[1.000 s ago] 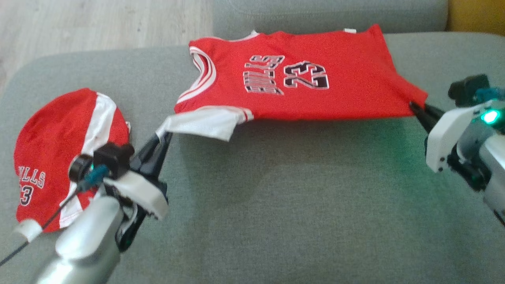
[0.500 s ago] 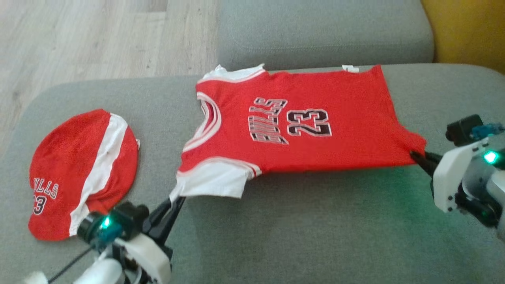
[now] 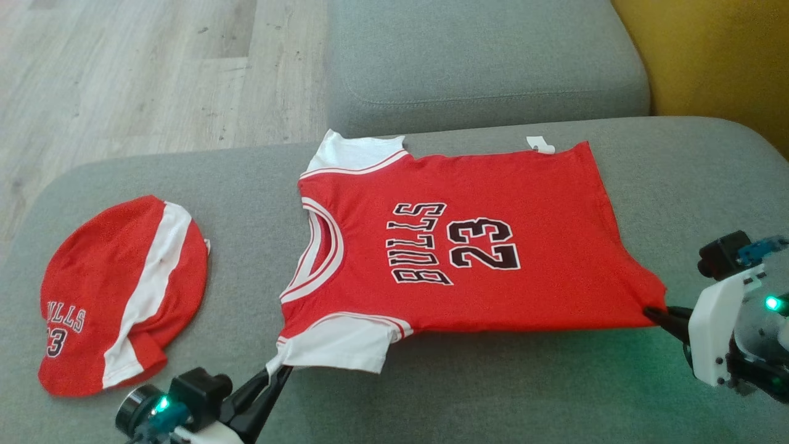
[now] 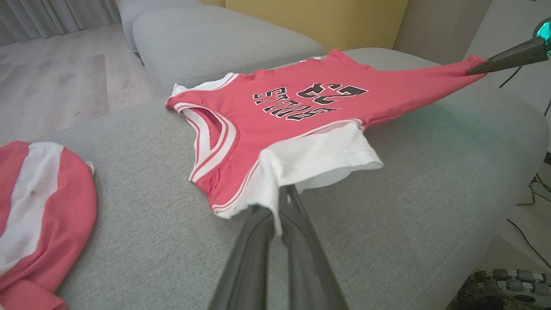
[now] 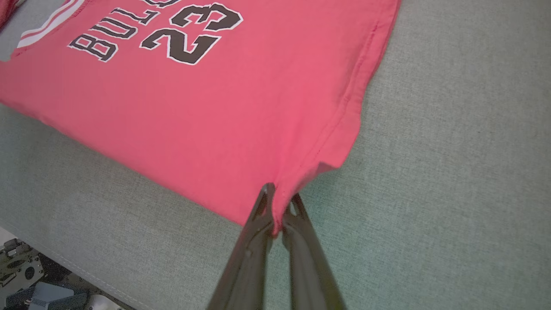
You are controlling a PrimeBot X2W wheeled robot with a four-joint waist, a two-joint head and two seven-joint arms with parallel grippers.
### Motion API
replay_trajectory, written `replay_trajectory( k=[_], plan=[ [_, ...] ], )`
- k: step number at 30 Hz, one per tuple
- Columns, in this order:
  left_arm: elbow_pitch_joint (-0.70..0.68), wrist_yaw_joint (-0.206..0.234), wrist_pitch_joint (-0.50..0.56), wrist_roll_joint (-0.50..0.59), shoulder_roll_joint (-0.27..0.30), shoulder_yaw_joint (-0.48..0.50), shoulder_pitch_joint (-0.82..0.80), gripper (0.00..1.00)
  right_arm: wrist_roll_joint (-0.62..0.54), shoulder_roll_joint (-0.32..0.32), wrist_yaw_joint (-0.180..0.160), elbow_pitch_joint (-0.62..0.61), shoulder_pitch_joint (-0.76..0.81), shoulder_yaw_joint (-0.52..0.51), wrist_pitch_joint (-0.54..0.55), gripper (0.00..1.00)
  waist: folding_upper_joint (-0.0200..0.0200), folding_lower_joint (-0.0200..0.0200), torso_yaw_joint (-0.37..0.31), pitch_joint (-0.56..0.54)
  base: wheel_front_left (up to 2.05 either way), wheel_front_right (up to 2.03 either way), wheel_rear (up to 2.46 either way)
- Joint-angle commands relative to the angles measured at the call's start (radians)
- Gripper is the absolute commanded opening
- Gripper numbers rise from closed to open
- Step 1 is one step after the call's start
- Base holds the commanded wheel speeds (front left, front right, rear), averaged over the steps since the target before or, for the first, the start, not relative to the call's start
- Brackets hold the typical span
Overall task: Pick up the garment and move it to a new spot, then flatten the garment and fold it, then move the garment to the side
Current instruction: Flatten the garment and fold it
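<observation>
The garment (image 3: 468, 246) is a red jersey with white sleeves and "BULLS 23" on its chest, spread front up across the grey sofa seat (image 3: 468, 394). My left gripper (image 3: 278, 369) is shut on the edge of its near white sleeve (image 4: 318, 157). At the right, my right gripper (image 3: 652, 312) is shut on the near hem corner (image 5: 301, 176). The near edge of the garment (image 4: 301, 112) is pulled taut between the two grippers and sits slightly off the cushion. The left gripper (image 4: 279, 202) and right gripper (image 5: 279, 200) each pinch cloth at the fingertips.
A second red and white piece of clothing (image 3: 117, 296) lies bunched on the seat's left end. A grey back cushion (image 3: 487, 61) rises behind the garment, with wooden floor (image 3: 135, 68) at far left and a yellow wall (image 3: 715, 55) at far right.
Both grippers have drawn toward me with the garment, staying at about the same height. The head camera has tilted, so the scene sits lower in the picture.
</observation>
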Motion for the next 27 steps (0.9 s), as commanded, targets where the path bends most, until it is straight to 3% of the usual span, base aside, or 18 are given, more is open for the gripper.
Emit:
replay_trajectory(
  k=[1,9,27],
  plan=[
    [-0.032,0.003,0.001,0.005,0.035,0.044,-0.051,0.00,0.008,-0.043,0.007,-0.015,-0.012,-0.019,-0.006,0.00,0.0000,0.0001,-0.003,0.002,0.00,0.00,0.00],
    [0.001,-0.023,0.043,0.025,0.056,0.045,-0.132,0.00,-0.028,-0.012,0.007,0.011,-0.061,-0.041,0.008,0.00,0.0000,0.0001,-0.018,0.035,0.00,0.00,0.00],
    [0.209,-0.154,0.124,0.080,0.043,0.005,-0.449,0.00,-0.088,0.121,0.007,0.161,-0.227,-0.098,0.066,0.00,0.0000,0.0001,-0.035,0.196,0.00,0.00,0.00]
  ],
)
